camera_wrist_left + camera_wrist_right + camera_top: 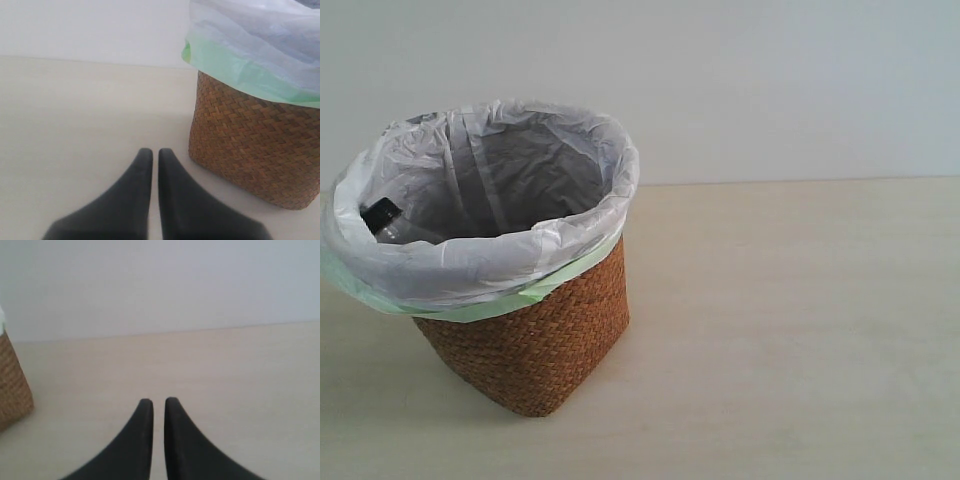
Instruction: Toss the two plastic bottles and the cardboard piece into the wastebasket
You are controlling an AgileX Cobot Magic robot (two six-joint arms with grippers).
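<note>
While the wicker wastebasket (535,345) stands on the left of the pale table (800,330), its white bag liner (470,265), edged pale green, folds out over the rim. Inside, against the left wall, a black-capped bottle (382,215) shows its cap and clear shoulder; deeper contents are hidden. Bare tabletop runs right of the basket to the far edge at the wall. The left gripper (155,154) is held well above the table near the basket's wicker side, apart from it, jaws drawn almost together, holding nothing. The right gripper (159,402), likewise nearly closed and empty, faces open table, the basket well off.
</note>
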